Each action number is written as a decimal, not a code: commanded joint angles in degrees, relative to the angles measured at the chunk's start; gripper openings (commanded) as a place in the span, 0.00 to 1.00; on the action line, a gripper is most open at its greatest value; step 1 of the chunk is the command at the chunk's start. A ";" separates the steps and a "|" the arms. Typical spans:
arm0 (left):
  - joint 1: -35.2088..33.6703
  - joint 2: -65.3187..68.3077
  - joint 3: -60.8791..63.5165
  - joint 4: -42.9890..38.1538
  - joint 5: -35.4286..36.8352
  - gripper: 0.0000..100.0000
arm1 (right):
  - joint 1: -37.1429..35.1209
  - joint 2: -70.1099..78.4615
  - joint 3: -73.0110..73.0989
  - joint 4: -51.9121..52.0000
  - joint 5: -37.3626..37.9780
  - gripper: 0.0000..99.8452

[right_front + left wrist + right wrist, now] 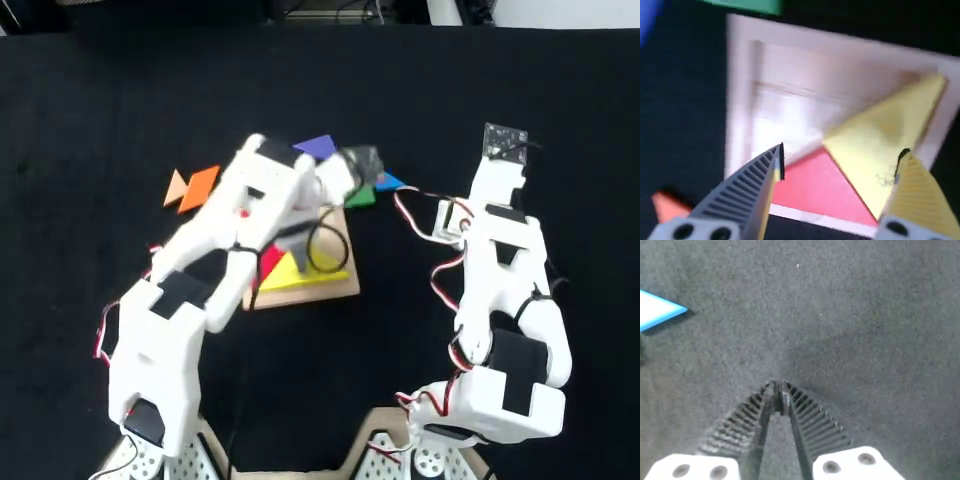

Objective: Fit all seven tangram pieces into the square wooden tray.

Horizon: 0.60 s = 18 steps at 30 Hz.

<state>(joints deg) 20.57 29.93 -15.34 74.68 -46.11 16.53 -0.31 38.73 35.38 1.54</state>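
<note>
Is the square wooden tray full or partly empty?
Partly empty: a yellow triangle and a red triangle lie in the wooden tray, beside bare wood.

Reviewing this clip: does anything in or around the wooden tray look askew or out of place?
The yellow triangle looks off: one tip appears to ride over the wooden tray's rim at a corner instead of lying flat inside. The red triangle beside it sits within the recess.

Lab-style setup: black-clothed table (90, 90)
</note>
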 commanded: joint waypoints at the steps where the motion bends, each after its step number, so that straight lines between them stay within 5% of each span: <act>1: -0.48 -3.08 -9.27 0.70 7.56 0.36 | 0.70 -3.82 -3.65 -1.23 -0.18 0.01; 7: -0.13 0.62 -2.77 -9.58 7.56 0.36 | 0.79 -3.82 -3.74 -1.23 -0.44 0.01; 18: 0.22 -0.18 0.04 -3.25 5.19 0.36 | 0.70 -3.82 -3.82 -1.23 -0.44 0.01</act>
<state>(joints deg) 20.48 32.92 -14.37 68.26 -39.08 16.53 -0.31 38.73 35.38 1.54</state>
